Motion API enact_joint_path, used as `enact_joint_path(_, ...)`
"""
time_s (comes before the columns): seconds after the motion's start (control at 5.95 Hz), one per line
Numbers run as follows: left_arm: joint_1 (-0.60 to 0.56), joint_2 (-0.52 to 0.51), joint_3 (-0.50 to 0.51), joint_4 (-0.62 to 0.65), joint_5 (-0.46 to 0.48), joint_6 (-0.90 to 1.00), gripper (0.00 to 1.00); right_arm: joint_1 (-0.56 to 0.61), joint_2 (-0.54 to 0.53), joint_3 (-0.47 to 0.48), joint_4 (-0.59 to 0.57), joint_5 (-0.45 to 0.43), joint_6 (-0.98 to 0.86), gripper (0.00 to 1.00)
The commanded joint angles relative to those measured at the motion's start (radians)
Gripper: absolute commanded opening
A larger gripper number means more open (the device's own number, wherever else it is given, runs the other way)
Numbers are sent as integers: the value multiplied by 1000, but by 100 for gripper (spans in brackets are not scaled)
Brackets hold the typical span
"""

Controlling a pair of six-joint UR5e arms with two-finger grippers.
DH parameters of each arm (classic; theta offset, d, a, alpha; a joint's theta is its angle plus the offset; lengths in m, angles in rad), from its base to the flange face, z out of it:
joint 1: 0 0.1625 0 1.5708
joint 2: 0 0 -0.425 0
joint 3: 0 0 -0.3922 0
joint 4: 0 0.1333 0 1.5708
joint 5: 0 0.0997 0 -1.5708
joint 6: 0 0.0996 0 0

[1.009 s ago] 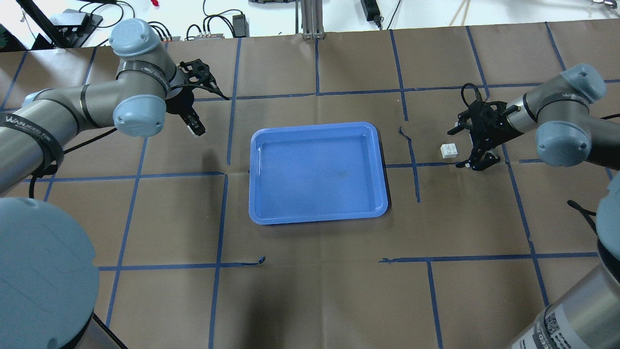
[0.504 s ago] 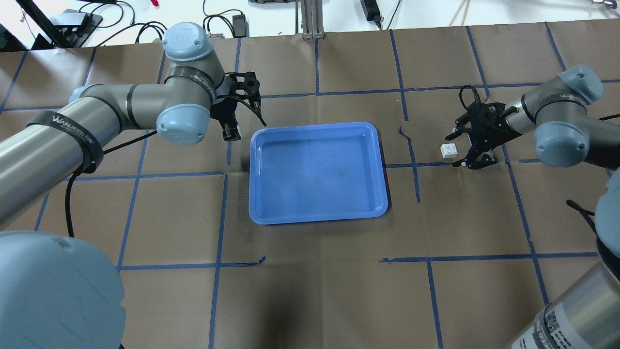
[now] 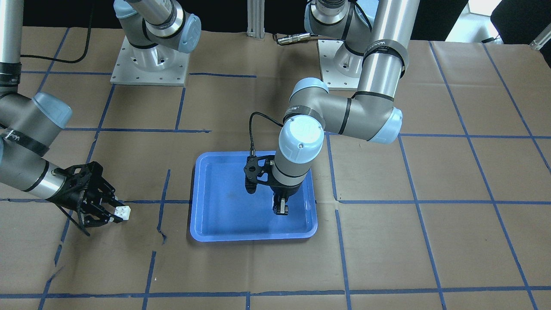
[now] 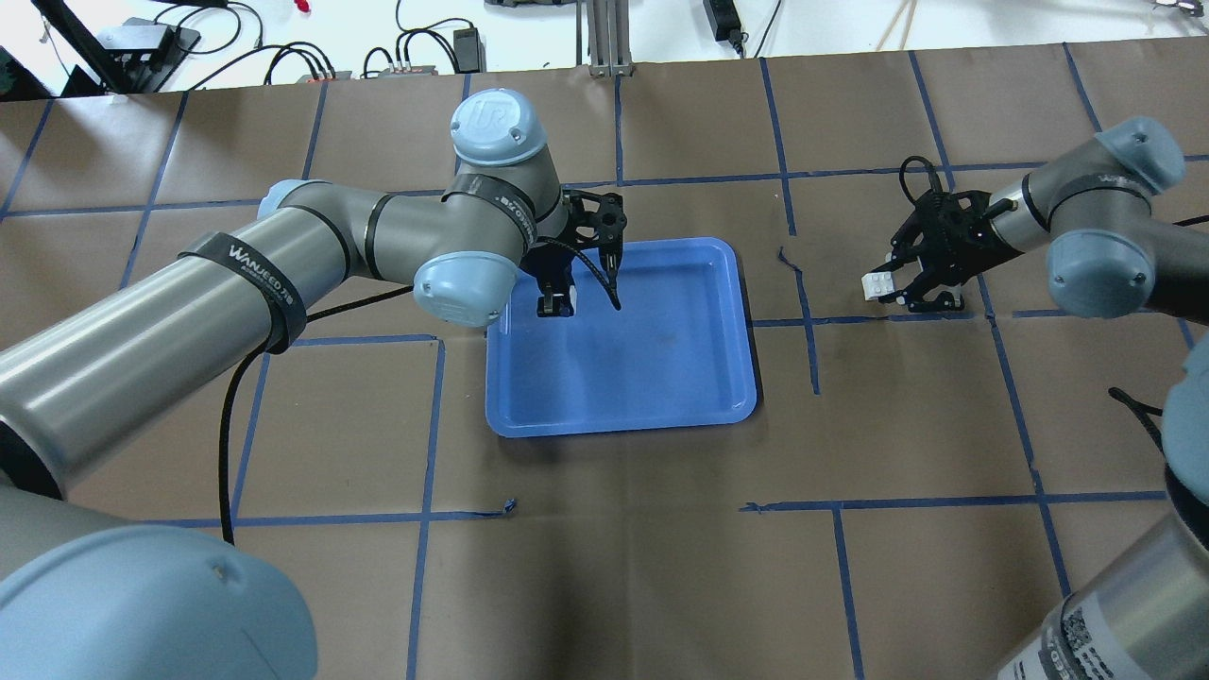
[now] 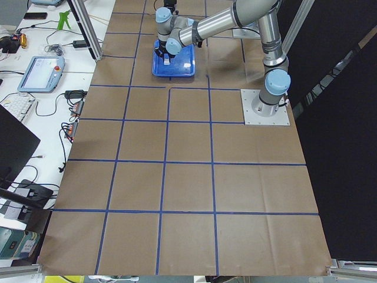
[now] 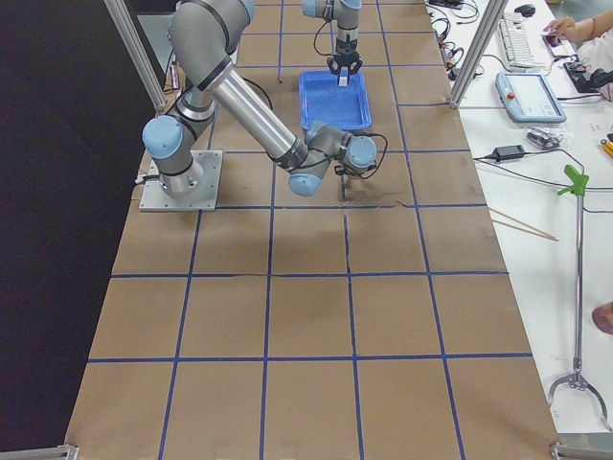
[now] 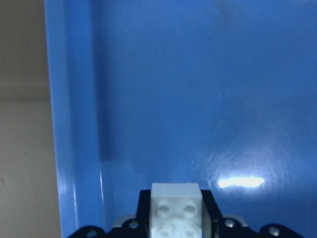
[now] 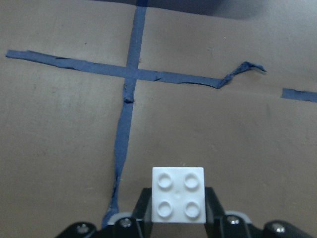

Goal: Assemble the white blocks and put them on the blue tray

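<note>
- Lettering first: I read "WANJEED" in white on the black strap point(image 4: 247, 269) round the left arm point(image 4: 142, 321), left of the blue tray point(image 4: 661, 378).
- The pale blue joint cap point(image 4: 498, 121) just beyond the tray's far-left corner carries a "UR" mark.
- The left gripper point(image 4: 555, 304) points down over the tray's left part, near its left rim. Its fingers are clamped on the first white block point(image 7: 176, 206), studs facing the wrist camera. I cannot tell whether that block touches the tray floor.
- The tray lies flat on the brown paper point(image 4: 614, 567), and nothing rests loose on its floor.
- A peeled curl of blue tape point(image 4: 789, 257) sits on the paper just right of the tray.
- Well right of the tray, the right gripper point(image 4: 893, 283) is closed on the second white block point(image 8: 178, 201), four studs up, one finger on each side.
- The band on the right arm point(image 4: 1096, 227) bears white writing too small for me to read.
- The printed code label point(image 4: 1086, 628), nearest me and far right of the tray, I cannot read either.
</note>
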Motion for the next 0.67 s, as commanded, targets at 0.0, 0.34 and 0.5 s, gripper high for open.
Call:
enact_joint_path(0.0, -48, -29, -1, 3, 2, -9, 0, 6, -25, -42, 51, 1, 8, 28)
enact_joint_path(0.34, -72, -72, 1, 29, 5, -6, 0, 6, -108, -72, 210, 13, 31, 28)
enact_joint_path(0.5, -74, -72, 2, 40, 2, -9, 2, 11, -114, -73, 220, 12, 49, 28)
